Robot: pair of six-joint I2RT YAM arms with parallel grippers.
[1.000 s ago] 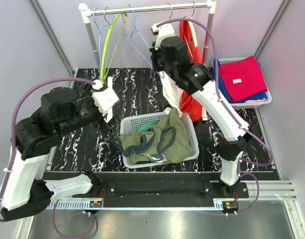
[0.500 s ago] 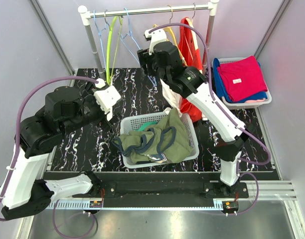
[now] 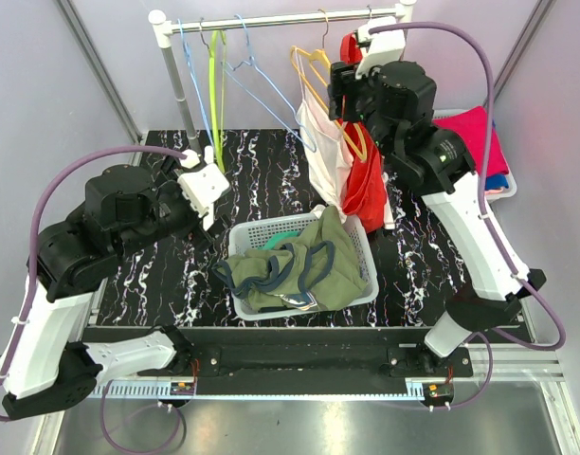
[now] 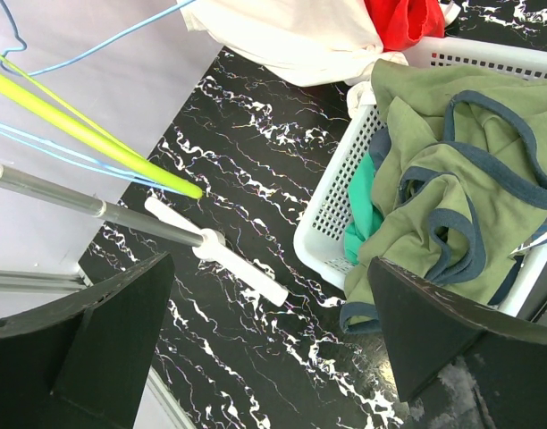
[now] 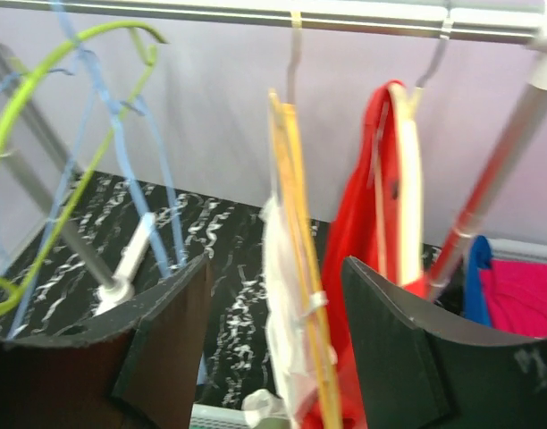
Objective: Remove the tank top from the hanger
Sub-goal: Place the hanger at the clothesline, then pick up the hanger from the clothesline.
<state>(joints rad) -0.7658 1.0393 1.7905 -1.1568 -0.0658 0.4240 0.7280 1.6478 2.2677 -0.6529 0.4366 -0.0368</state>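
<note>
The black marbled table point(image 3: 262, 166) fills the floor of the booth, and across its far edge stands a clothes rack point(image 3: 271, 17) with a silver rail. The left arm point(image 3: 91, 237) curls low over the left side of the table. The right arm point(image 3: 461, 199) reaches high to the rail's right end.

A white basket point(image 3: 262, 230) sits mid-table, heaped with olive tank tops point(image 3: 304, 265) trimmed in blue. A second basket point(image 3: 503, 194) on the far right, partly hidden behind the right arm, holds a folded pink garment point(image 3: 484, 133).

The white tank top point(image 3: 320, 142) hangs on the yellow hanger point(image 3: 314, 66) near the middle of the rail, its lower end drooping to just beside the centre basket's far rim. A red garment point(image 3: 366, 185) hangs right next to it on a pale hanger. Bare blue hangers point(image 3: 247, 62) and a green hanger point(image 3: 214, 76) hang further left.

The right gripper point(image 5: 275, 268) is up by the rail with its jaws partly open, facing the yellow hanger and gripping nothing. The left gripper point(image 3: 207, 194) hovers left of the basket, jaws fully apart and empty.
</note>
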